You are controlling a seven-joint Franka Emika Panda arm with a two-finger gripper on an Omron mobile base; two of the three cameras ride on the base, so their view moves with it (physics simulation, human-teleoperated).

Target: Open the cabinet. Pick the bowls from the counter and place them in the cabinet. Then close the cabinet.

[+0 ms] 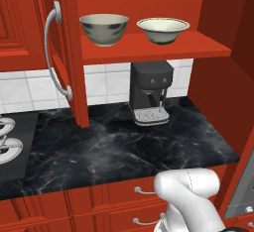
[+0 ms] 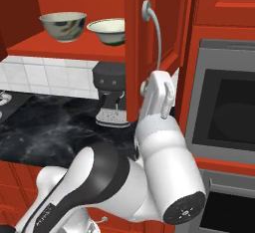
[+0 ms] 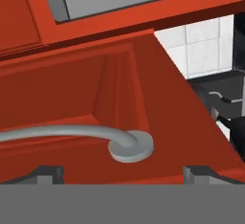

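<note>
The cabinet [image 1: 149, 47] stands open, both doors swung out. On its red shelf sit the two bowls: the deeper one with bluish marks [image 1: 104, 28] [image 2: 62, 25] on the left, the shallow green-rimmed one [image 1: 162, 30] [image 2: 109, 31] to its right. My gripper [image 3: 124, 174] is open, its two fingertips [image 3: 48, 173] spread on either side of the lower end of the right door's silver handle [image 3: 129, 146] [image 2: 157, 33], close to it but not closed on it. In the right base view my white hand [image 2: 160, 93] is against that door's lower edge [image 2: 130, 77]. The black marble counter [image 1: 124, 146] holds no bowl.
A dark coffee machine [image 1: 150, 97] stands on the counter under the shelf. The left door [image 1: 67, 52] with its handle [image 1: 51, 52] juts out over the counter. A stove [image 1: 10, 146] lies at the left, an oven front [image 2: 224, 102] at the right, drawers [image 1: 134, 191] below.
</note>
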